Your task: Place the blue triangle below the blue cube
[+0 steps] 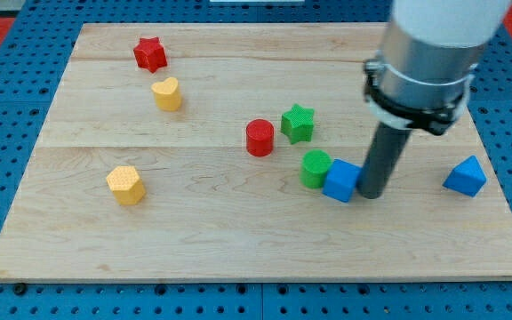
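The blue cube (pixel 340 180) lies right of the board's middle, touching a green cylinder (pixel 316 168) on its left. The blue triangle (pixel 465 176) lies near the board's right edge, level with the cube and well apart from it. My tip (pixel 371 194) stands on the board just right of the blue cube, touching or nearly touching it, between the cube and the triangle. The rod and the arm's grey and white body rise from it toward the view's top right.
A green star (pixel 298 122) and a red cylinder (pixel 260 138) sit just above the green cylinder. A red star (pixel 150 53) and a yellow heart (pixel 167 92) are at upper left. A yellow hexagon (pixel 126 184) is at left. The wooden board (pixel 238 249) lies on blue matting.
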